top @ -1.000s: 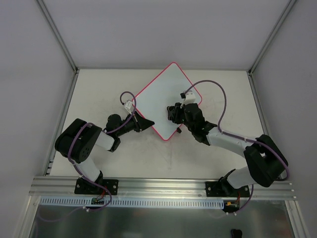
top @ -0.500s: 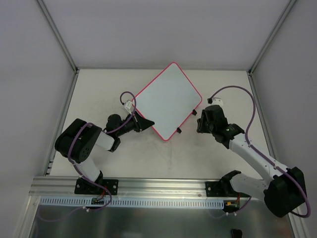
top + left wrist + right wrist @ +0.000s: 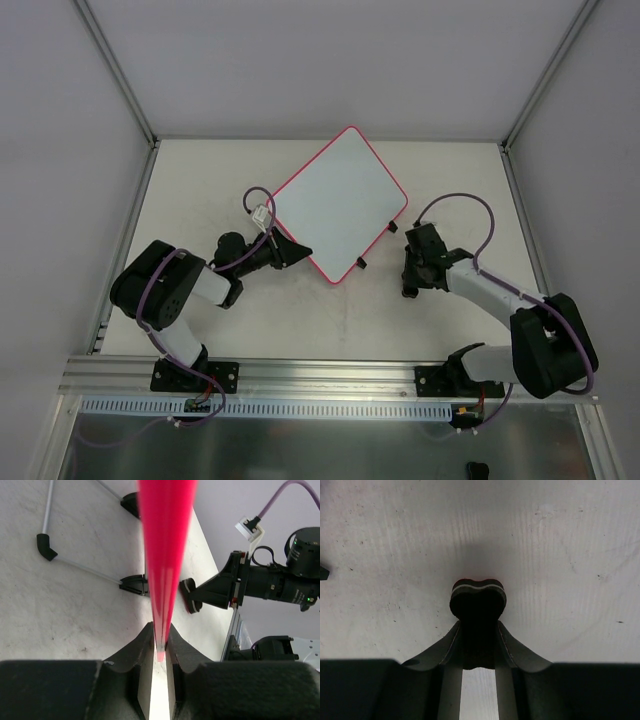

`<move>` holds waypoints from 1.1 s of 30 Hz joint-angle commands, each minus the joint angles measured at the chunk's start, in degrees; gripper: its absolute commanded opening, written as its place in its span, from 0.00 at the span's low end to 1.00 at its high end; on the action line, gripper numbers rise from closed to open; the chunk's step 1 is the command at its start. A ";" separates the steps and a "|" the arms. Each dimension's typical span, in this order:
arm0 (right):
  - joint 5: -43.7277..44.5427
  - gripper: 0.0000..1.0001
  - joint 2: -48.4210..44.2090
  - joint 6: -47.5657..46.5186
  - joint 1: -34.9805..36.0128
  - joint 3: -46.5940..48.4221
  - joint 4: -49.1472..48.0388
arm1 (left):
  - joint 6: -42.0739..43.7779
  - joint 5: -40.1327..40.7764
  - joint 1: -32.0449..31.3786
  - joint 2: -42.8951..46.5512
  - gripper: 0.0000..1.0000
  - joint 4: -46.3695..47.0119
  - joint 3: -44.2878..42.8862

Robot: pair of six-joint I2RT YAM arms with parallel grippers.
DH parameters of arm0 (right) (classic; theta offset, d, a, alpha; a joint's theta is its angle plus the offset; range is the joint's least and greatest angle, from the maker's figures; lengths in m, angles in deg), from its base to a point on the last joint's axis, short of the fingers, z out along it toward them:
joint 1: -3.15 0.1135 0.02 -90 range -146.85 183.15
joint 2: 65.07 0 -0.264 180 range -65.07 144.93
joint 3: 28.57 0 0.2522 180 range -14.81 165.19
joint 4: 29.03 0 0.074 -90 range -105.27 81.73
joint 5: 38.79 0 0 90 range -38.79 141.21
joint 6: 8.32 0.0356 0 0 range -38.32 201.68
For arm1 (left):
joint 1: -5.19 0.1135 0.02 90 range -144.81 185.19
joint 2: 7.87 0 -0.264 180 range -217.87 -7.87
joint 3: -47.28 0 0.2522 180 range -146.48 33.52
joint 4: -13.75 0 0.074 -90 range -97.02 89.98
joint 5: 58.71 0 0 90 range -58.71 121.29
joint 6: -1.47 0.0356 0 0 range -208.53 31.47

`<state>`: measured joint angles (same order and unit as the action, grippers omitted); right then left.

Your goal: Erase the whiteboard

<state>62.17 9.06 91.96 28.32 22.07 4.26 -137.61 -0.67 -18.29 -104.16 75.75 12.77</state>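
The whiteboard (image 3: 340, 200) lies tilted on the table, white with a pink-red frame and two black clips on its lower right edge. My left gripper (image 3: 300, 250) is shut on its lower left edge; the left wrist view shows the red frame (image 3: 164, 555) edge-on between my jaws. My right gripper (image 3: 410, 285) is off the board, to the right of it, low over the table. It is shut on a small black eraser (image 3: 478, 600), which also shows in the left wrist view (image 3: 189, 596).
A metal frame post and rail (image 3: 47, 515) stand at the table's left edge. An aluminium rail (image 3: 330, 375) carries both arm bases at the near edge. White walls enclose the table on three sides.
My right gripper with the eraser moved off the whiteboard to the right, then drew back and down toward the table. The left gripper and the board kept still.
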 commanded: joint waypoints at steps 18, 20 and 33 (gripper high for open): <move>-0.41 0.66 -0.38 -1.49 -0.03 2.67 -2.74 | 1.44 0.15 -0.95 3.30 0.44 20.47 2.73; -0.41 0.66 -1.35 -1.84 0.06 2.67 -2.39 | 1.44 0.41 -0.86 3.65 0.51 20.56 3.17; -3.05 0.77 -16.81 -8.43 -0.12 0.21 -2.30 | 3.29 -0.11 -0.86 16.28 0.87 20.56 12.48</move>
<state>59.73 -3.68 87.00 28.30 23.08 2.03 -136.67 0.00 -18.84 -92.75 74.29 22.80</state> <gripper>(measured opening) 0.759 0.838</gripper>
